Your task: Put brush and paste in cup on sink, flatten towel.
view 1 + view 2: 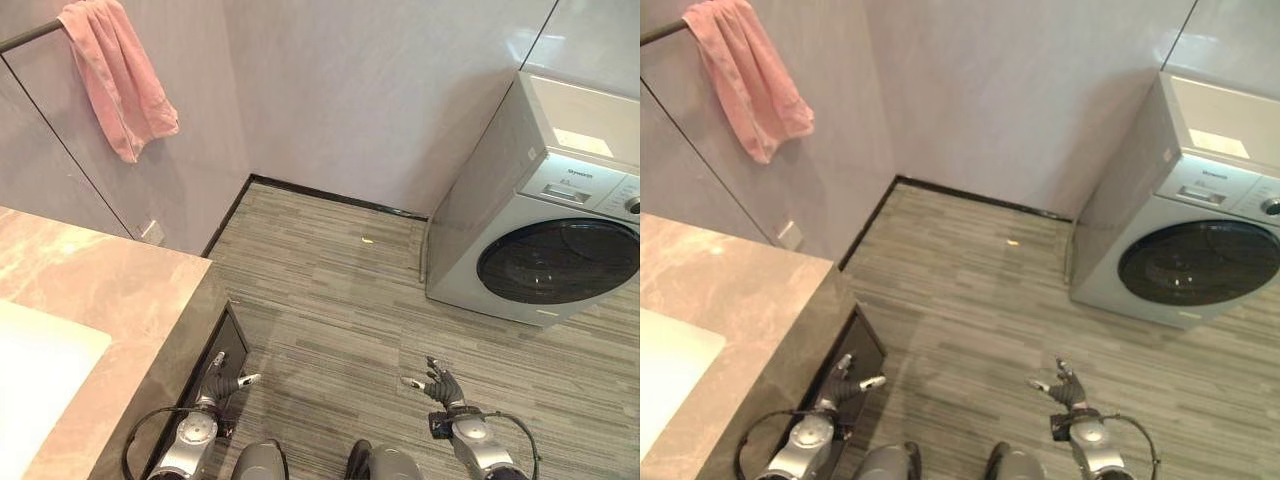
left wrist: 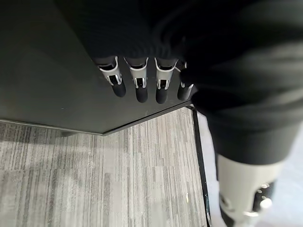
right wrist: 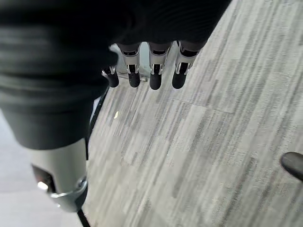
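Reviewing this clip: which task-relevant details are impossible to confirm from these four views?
- White sink basin: cut off by the left edge of both eye views, so its contents cannot be judged.
- Pink towel on the dark wall rail: its top runs past the upper edge.
- Left hand and right hand: small in eye views, though wrist views show relaxed, empty fingers.

Washing machine [image 1: 545, 235] against the wall — grey striped floor [image 1: 340, 300] before it.
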You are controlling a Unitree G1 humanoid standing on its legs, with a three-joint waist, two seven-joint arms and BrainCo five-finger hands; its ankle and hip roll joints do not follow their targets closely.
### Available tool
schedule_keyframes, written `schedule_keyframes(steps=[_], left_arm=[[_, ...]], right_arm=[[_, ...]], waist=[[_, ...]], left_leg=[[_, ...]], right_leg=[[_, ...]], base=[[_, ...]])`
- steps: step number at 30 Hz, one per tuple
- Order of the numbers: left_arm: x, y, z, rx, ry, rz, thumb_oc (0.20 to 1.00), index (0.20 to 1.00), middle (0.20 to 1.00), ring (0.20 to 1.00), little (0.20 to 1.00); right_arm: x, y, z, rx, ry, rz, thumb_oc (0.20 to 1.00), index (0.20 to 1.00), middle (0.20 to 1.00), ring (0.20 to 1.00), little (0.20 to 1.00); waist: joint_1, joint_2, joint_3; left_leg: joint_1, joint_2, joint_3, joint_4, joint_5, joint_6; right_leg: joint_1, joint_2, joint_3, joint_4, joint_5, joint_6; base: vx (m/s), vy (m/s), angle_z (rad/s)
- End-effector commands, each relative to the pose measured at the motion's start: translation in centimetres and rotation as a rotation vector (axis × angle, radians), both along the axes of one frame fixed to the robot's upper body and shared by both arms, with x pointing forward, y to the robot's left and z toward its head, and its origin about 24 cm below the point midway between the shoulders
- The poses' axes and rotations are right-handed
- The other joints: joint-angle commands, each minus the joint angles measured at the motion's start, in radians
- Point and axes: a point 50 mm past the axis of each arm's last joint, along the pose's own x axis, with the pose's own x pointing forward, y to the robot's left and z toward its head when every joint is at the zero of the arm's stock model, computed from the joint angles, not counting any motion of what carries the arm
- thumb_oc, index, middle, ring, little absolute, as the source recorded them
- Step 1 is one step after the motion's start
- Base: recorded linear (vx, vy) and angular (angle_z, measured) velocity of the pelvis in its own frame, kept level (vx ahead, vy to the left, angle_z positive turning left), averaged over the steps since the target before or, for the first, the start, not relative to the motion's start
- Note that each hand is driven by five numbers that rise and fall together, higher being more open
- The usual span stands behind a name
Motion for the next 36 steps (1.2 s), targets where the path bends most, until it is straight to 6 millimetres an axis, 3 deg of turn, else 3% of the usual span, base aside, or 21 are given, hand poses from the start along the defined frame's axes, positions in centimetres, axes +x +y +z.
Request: schedule_keyframes(steps=[1, 3, 5, 8, 9, 12, 14, 15, 17, 19, 22, 23, 24, 25, 26, 27, 28, 29, 31, 35, 36], left_arm=[[1.0, 0.5, 1.8, -0.073, -0.120, 0.026, 1.000, 1.000, 1.000, 1.000, 1.000], [0.7, 0.7, 1.6, -0.062, -0.108, 0.040, 1.000, 1.000, 1.000, 1.000, 1.000], [0.8, 0.9, 1.5, -0.034, -0.103, 0.043, 1.000, 1.000, 1.000, 1.000, 1.000], [1.1, 0.8, 1.4, -0.039, -0.105, 0.064, 1.000, 1.000, 1.000, 1.000, 1.000], [1.6, 0.4, 1.5, -0.034, -0.114, 0.055, 1.000, 1.000, 1.000, 1.000, 1.000], [1.9, 0.3, 1.5, -0.018, -0.115, 0.048, 1.000, 1.000, 1.000, 1.000, 1.000], [1.4, 0.1, 1.0, -0.027, -0.091, 0.055, 1.000, 1.000, 1.000, 1.000, 1.000], [1.2, 0.0, 0.7, -0.058, -0.080, 0.099, 1.000, 1.000, 1.000, 1.000, 1.000], [1.8, -0.1, 1.0, -0.076, -0.096, 0.115, 1.000, 1.000, 1.000, 1.000, 1.000], [2.7, 0.0, 1.7, -0.070, -0.131, 0.109, 1.000, 1.000, 1.000, 1.000, 1.000], [3.5, -0.1, 2.4, -0.058, -0.165, 0.101, 1.000, 1.000, 1.000, 1.000, 1.000], [3.6, 0.0, 2.4, -0.056, -0.169, 0.103, 1.000, 1.000, 1.000, 1.000, 1.000], [3.7, 0.1, 2.5, -0.044, -0.174, 0.103, 1.000, 1.000, 1.000, 1.000, 1.000], [3.6, 0.1, 2.5, -0.043, -0.173, 0.103, 1.000, 1.000, 1.000, 1.000, 1.000], [3.5, 0.3, 2.3, -0.035, -0.165, 0.118, 1.000, 1.000, 1.000, 1.000, 1.000], [3.5, 0.3, 2.3, -0.035, -0.165, 0.118, 1.000, 1.000, 1.000, 1.000, 1.000], [3.3, 0.4, 2.1, -0.050, -0.161, 0.140, 1.000, 1.000, 1.000, 1.000, 1.000], [3.3, 0.4, 2.2, -0.058, -0.166, 0.148, 1.000, 1.000, 1.000, 1.000, 1.000], [3.4, 0.4, 2.4, -0.066, -0.175, 0.143, 1.000, 1.000, 1.000, 1.000, 1.000], [3.1, 0.9, 2.5, -0.076, -0.180, 0.167, 1.000, 1.000, 1.000, 1.000, 1.000], [2.9, 1.2, 2.3, -0.084, -0.173, 0.194, 1.000, 1.000, 1.000, 1.000, 1.000]], right_arm=[[1.7, -0.8, 1.5, -0.032, -0.084, -0.010, 1.000, 1.000, 1.000, 1.000, 1.000], [1.7, -0.2, 1.6, -0.004, -0.104, -0.015, 1.000, 1.000, 1.000, 1.000, 1.000], [1.3, 0.4, 1.5, 0.016, -0.108, -0.001, 1.000, 1.000, 1.000, 1.000, 1.000], [0.8, 1.0, 1.4, 0.038, -0.112, 0.019, 1.000, 1.000, 1.000, 1.000, 1.000], [0.9, 1.6, 1.3, 0.030, -0.110, 0.043, 1.000, 1.000, 1.000, 1.000, 1.000], [0.9, 2.3, 1.2, 0.027, -0.107, 0.076, 1.000, 1.000, 1.000, 1.000, 1.000], [0.9, 2.4, 1.4, 0.003, -0.115, 0.090, 1.000, 1.000, 1.000, 1.000, 1.000], [0.7, 2.1, 1.4, 0.053, -0.123, 0.047, 1.000, 1.000, 1.000, 1.000, 1.000], [1.3, 1.6, 1.8, 0.031, -0.147, 0.024, 1.000, 1.000, 1.000, 1.000, 1.000], [1.9, 1.3, 2.5, 0.023, -0.175, 0.026, 1.000, 1.000, 1.000, 1.000, 1.000], [1.9, 0.7, 2.6, -0.017, -0.166, 0.058, 1.000, 1.000, 1.000, 1.000, 1.000], [1.7, 0.5, 2.5, -0.023, -0.164, 0.052, 1.000, 1.000, 1.000, 1.000, 1.000], [1.5, 0.4, 2.6, -0.022, -0.170, 0.038, 1.000, 1.000, 1.000, 1.000, 1.000], [1.5, 0.4, 2.6, -0.022, -0.170, 0.038, 1.000, 1.000, 1.000, 1.000, 1.000], [1.2, 0.4, 2.3, -0.041, -0.160, 0.054, 1.000, 1.000, 1.000, 1.000, 1.000], [1.2, 0.4, 2.3, -0.041, -0.160, 0.054, 1.000, 1.000, 1.000, 1.000, 1.000], [1.0, 0.6, 2.2, -0.044, -0.155, 0.061, 1.000, 1.000, 1.000, 1.000, 1.000], [0.8, 0.7, 2.1, -0.049, -0.150, 0.063, 1.000, 1.000, 1.000, 1.000, 1.000], [0.6, 1.0, 1.9, -0.044, -0.139, 0.075, 1.000, 1.000, 1.000, 1.000, 1.000], [0.4, 2.4, 1.2, -0.029, -0.096, 0.142, 1.000, 1.000, 1.000, 1.000, 1.000], [0.4, 2.9, 1.0, -0.013, -0.092, 0.144, 1.000, 1.000, 1.000, 1.000, 1.000]], waist=[[0.004, 0.036, 0.029], [-0.013, 0.044, 0.036], [-0.026, 0.040, 0.040], [-0.033, 0.026, 0.042], [-0.043, 0.019, 0.042], [-0.053, 0.016, 0.036], [-0.066, 0.009, 0.014], [-0.075, 0.002, -0.005], [-0.054, -0.021, 0.017], [-0.018, -0.034, 0.053], [0.012, -0.053, 0.062], [0.013, -0.056, 0.059], [0.014, -0.052, 0.056], [0.014, -0.056, 0.055], [0.024, -0.042, 0.049], [0.024, -0.044, 0.051], [0.024, -0.034, 0.044], [0.017, -0.026, 0.041], [0.011, -0.025, 0.035], [0.048, -0.050, 0.006], [0.052, -0.068, 0.005]], left_leg=[[0.091, -0.057, 0.006, -0.077, 0.011, 0.060], [0.132, -0.058, 0.013, -0.108, 0.007, 0.064], [0.157, -0.061, 0.005, -0.132, 0.003, 0.058], [0.176, -0.059, 0.000, -0.137, -0.021, 0.032], [0.200, -0.049, -0.009, -0.142, -0.028, 0.008], [0.222, -0.040, -0.019, -0.145, -0.026, -0.005], [0.237, -0.021, -0.023, -0.118, -0.029, -0.016], [0.182, 0.032, -0.019, 0.084, 0.066, -0.061], [0.050, 0.100, -0.035, 0.341, 0.209, -0.097], [-0.039, 0.135, -0.038, 0.495, 0.199, -0.114], [-0.154, 0.122, -0.004, 0.394, 0.156, -0.110], [-0.163, 0.139, 0.026, 0.321, 0.160, -0.110], [-0.188, 0.149, 0.084, 0.139, 0.175, -0.111], [-0.181, 0.142, 0.088, 0.125, 0.181, -0.109], [-0.188, 0.105, 0.083, -0.057, 0.241, -0.118], [-0.179, 0.100, 0.085, -0.071, 0.248, -0.118], [-0.173, 0.102, 0.093, -0.154, 0.290, -0.129], [-0.187, 0.119, 0.137, -0.211, 0.319, -0.135], [-0.185, 0.129, 0.216, -0.243, 0.339, -0.134], [-0.168, 0.085, 0.190, -0.191, 0.302, -0.088], [-0.163, 0.068, 0.202, -0.167, 0.268, -0.064]], right_leg=[[0.013, -0.035, -0.009, 0.225, 0.203, 0.107], [-0.030, -0.051, -0.022, 0.243, 0.212, 0.109], [-0.056, -0.056, -0.036, 0.176, 0.205, 0.101], [-0.069, -0.079, -0.081, -0.028, 0.196, 0.084], [-0.101, -0.071, -0.072, -0.121, 0.220, 0.091], [-0.100, -0.053, -0.044, -0.123, 0.217, 0.090], [-0.073, -0.011, -0.019, -0.134, 0.200, 0.070], [-0.014, 0.061, -0.022, -0.172, 0.155, 0.016], [0.053, 0.110, -0.041, -0.223, 0.125, -0.039], [0.113, 0.149, -0.057, -0.251, 0.082, -0.067], [0.177, 0.149, -0.070, -0.302, 0.066, -0.055], [0.189, 0.148, -0.076, -0.315, 0.063, -0.048], [0.200, 0.148, -0.085, -0.322, 0.053, -0.033], [0.200, 0.142, -0.084, -0.321, 0.053, -0.031], [0.226, 0.159, -0.074, -0.334, 0.042, -0.017], [0.229, 0.156, -0.074, -0.334, 0.042, -0.016], [0.241, 0.165, -0.074, -0.340, 0.034, -0.010], [0.256, 0.170, -0.083, -0.338, 0.022, -0.009], [0.277, 0.171, -0.088, -0.320, 0.000, -0.006], [0.308, 0.137, -0.064, -0.251, -0.029, 0.023], [0.303, 0.108, -0.060, -0.171, 0.019, 0.048]], base=[[0.17, 0.195, -0.37], [0.21, 0.129, -0.23], [0.23, 0.014, -0.22], [0.29, -0.114, -0.05], [0.29, -0.131, -0.04], [0.25, -0.091, 0.09], [0.40, -0.205, 0.31], [0.51, -0.395, 0.28], [0.34, -0.463, 0.16], [0.28, -0.352, 0.01], [0.34, -0.112, -0.02], [0.41, 0.035, 0.31], [0.31, 0.051, 0.43], [0.48, 0.145, 0.48], [0.27, 0.098, 0.45], [0.42, 0.148, 0.23], [0.30, 0.111, -0.12], [0.44, 0.157, -0.24], [0.44, 0.140, 0.02], [0.47, 0.203, -0.01], [0.27, 0.222, -0.48]])
